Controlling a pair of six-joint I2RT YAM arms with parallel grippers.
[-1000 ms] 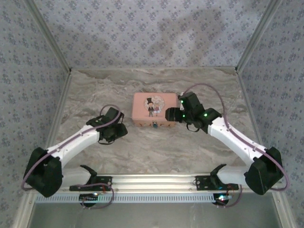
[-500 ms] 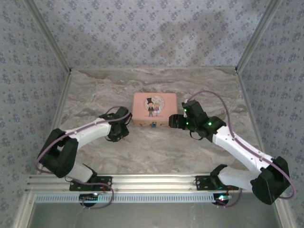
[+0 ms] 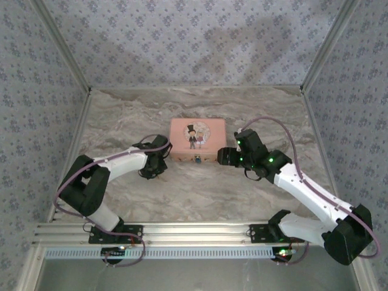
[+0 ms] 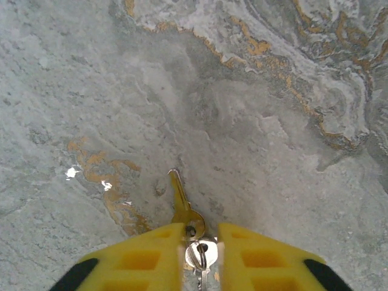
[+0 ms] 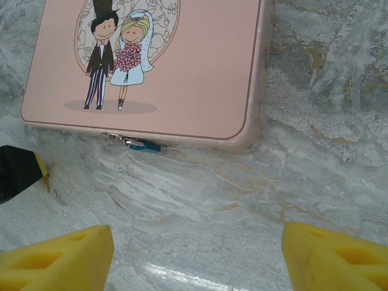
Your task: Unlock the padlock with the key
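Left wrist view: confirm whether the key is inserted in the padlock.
No, the key lies with its blade bare on the marble table, its head pinched in the left tool.

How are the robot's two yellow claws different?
The left gripper is pinched together; the right gripper is spread wide open. The left gripper has the gold key between its fingers; the right gripper holds nothing. The left gripper is over marble table; the right gripper faces the pink box and blue padlock. Both have yellow fingers.
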